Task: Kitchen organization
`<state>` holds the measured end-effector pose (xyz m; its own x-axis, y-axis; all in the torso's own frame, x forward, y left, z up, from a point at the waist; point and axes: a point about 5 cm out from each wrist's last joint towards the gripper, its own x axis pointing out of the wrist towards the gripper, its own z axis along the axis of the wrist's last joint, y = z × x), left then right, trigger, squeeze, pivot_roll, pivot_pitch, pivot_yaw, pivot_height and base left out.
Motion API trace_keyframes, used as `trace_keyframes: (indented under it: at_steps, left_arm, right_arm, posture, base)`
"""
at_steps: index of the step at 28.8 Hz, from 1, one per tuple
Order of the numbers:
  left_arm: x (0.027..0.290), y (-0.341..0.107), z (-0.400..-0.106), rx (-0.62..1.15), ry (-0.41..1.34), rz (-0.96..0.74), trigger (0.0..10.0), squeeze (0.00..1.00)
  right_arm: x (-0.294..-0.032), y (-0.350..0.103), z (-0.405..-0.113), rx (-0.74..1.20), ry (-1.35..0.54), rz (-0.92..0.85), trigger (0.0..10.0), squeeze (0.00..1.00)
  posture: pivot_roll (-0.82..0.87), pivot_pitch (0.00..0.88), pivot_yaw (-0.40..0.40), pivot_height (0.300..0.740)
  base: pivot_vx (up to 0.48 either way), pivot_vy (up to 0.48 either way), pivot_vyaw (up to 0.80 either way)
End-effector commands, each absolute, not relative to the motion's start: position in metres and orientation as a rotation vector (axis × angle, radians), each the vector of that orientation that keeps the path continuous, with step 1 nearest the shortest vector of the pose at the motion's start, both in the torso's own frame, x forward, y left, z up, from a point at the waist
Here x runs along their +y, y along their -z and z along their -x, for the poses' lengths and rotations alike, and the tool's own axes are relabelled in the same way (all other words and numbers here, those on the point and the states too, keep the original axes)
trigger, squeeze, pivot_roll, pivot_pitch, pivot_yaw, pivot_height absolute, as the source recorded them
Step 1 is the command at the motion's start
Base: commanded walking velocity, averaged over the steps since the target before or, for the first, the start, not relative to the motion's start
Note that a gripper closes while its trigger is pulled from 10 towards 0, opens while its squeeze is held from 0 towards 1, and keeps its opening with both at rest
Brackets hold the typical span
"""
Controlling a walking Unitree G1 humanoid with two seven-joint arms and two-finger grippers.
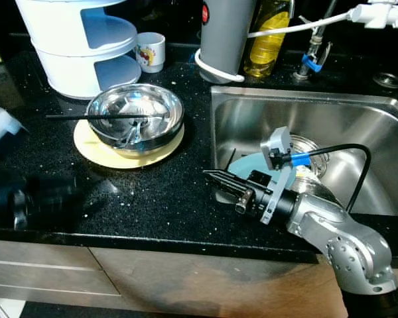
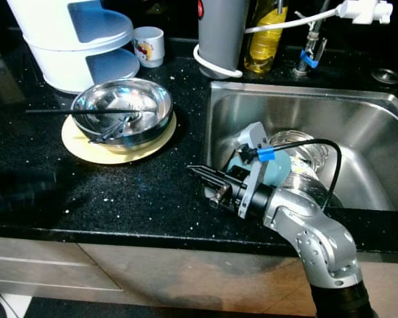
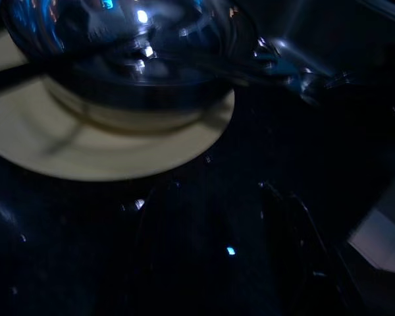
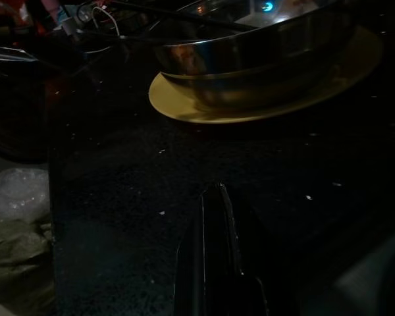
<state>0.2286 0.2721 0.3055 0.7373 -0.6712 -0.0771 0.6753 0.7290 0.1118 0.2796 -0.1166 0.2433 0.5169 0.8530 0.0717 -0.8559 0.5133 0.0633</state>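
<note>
A steel bowl (image 1: 136, 116) sits on a yellow plate (image 1: 96, 151) on the black counter. A black chopstick (image 1: 86, 116) lies across the bowl's rim, and dark utensils lie inside. My right gripper (image 1: 211, 175) is shut and empty. It reaches low over the counter by the sink's left rim and points toward the bowl. In the right wrist view its fingers (image 4: 214, 217) lie together, with the bowl (image 4: 250, 52) ahead of them. My left gripper (image 1: 26, 199) is a dark blur at the counter's front left. In the left wrist view its fingers (image 3: 286, 224) stand apart short of the plate (image 3: 85, 151).
The steel sink (image 1: 371, 112) on the right holds a blue plate (image 1: 247, 165) and a glass dish (image 1: 312, 156). A white tiered container (image 1: 79, 40), a mug (image 1: 150, 51), a grey canister (image 1: 225, 33) and a yellow bottle (image 1: 268, 36) line the back. A white tap (image 1: 378, 13) hangs over the sink.
</note>
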Motion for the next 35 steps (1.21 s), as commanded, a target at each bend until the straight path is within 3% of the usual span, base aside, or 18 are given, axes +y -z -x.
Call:
trace_keyframes:
  at_steps: [1,10,16,17,19,20,30,31,32,35]
  left_arm:
    - [0.268,-0.303,-0.233,-0.038,0.643,-0.193,10.0,0.0]
    - [0.26,-0.291,-0.238,-0.235,0.472,-0.261,10.0,0.0]
    - [0.283,-0.282,-0.228,-0.263,0.296,-0.248,10.0,0.0]
    - [0.291,-0.282,-0.224,-0.312,0.195,-0.233,10.0,0.41]
    - [0.293,-0.282,-0.222,-0.333,0.155,-0.222,10.0,0.41]
    - [0.292,-0.278,-0.22,-0.347,0.139,-0.211,10.0,1.0]
    - [0.277,-0.266,-0.228,-0.388,0.109,-0.18,10.0,1.0]
    - [0.276,-0.267,-0.234,-0.386,0.115,-0.178,10.0,0.73]
    - [0.274,-0.268,-0.241,-0.387,0.125,-0.161,10.0,0.0]
    - [0.274,-0.269,-0.258,-0.377,0.145,-0.119,10.0,0.0]
  right_arm:
    - [-0.115,-0.242,-0.276,-0.03,-1.044,-0.103,10.0,0.0]
    - [-0.114,-0.24,-0.276,-0.03,-1.032,-0.112,10.0,0.0]
    - [-0.115,-0.237,-0.273,-0.023,-1.029,-0.116,10.0,0.0]
    - [-0.114,-0.236,-0.273,-0.022,-1.026,-0.119,10.0,0.0]
    - [-0.114,-0.236,-0.273,-0.022,-1.026,-0.121,10.0,0.0]
    - [-0.113,-0.235,-0.273,-0.023,-1.026,-0.125,10.0,0.0]
    - [-0.101,-0.226,-0.279,-0.074,-0.95,-0.136,10.0,0.0]
    - [-0.099,-0.223,-0.281,-0.08,-0.933,-0.114,10.0,0.0]
    - [-0.097,-0.22,-0.282,-0.086,-0.917,-0.093,10.0,0.0]
    - [-0.096,-0.22,-0.284,-0.114,-0.888,-0.101,10.0,0.0]
  posture:
    - [0.07,0.215,-0.032,0.74]
    - [0.06,0.216,-0.025,0.74]
    - [0.07,0.213,-0.018,0.74]
    - [0.07,0.211,-0.016,0.74]
    - [0.07,0.211,-0.016,0.74]
    - [0.07,0.21,-0.016,0.74]
    - [0.07,0.207,-0.027,0.74]
    - [0.07,0.206,-0.03,0.74]
    - [0.07,0.204,-0.032,0.74]
    - [0.07,0.202,-0.032,0.74]
  base:
    - [0.0,0.0,0.0]
    - [0.0,0.0,0.0]
    - [0.0,0.0,0.0]
    - [0.0,0.0,0.0]
    - [0.0,0.0,0.0]
    - [0.0,0.0,0.0]
    - [0.0,0.0,0.0]
    - [0.0,0.0,0.0]
    - [0.0,0.0,0.0]
    - [0.0,0.0,0.0]
